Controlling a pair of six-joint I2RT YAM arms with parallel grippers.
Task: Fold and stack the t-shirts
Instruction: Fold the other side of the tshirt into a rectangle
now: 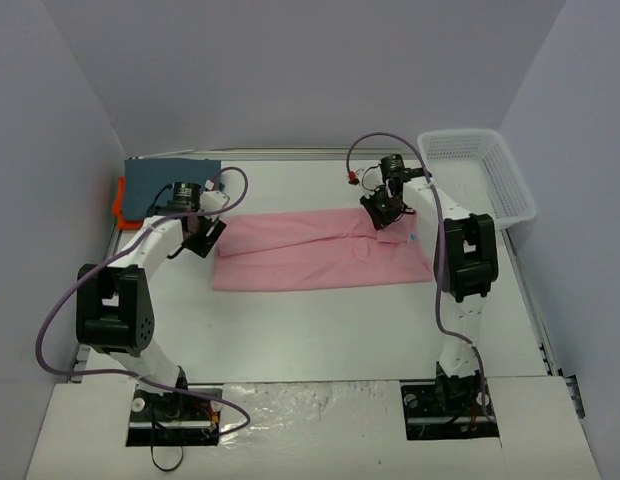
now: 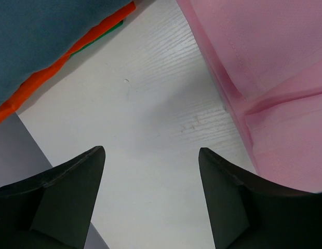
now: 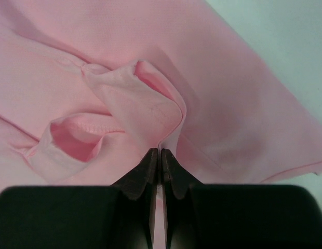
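Pink t-shirt [image 1: 320, 252] is laid across the middle of the worktop [image 1: 320, 330] as a long, creased band running left to right, with a sleeve opening bunched up near its far right end. A raised fold at that end is pinched between the closed right jaws, cloth standing up on both sides of the tips. The right end of the band is partly covered from above by the right arm [image 1: 468, 255]. Left jaws are held wide apart with nothing between them, over bare worktop just beside the shirt's left edge. Beyond them, at the far left corner, the blue-grey shirt [image 1: 170, 185] is stacked flat on the orange shirt [image 1: 119, 203], orange showing only as a strip along the left and lower edges; a thin green sliver is seen under the orange in the left wrist view, what it is cannot be told. The stack is apart from the pink shirt. White mesh basket [image 1: 480, 170] is set at the far right corner, near the right arm; only its own mesh floor is made out inside. Purple cables [image 1: 50, 330] are looped off both arms.
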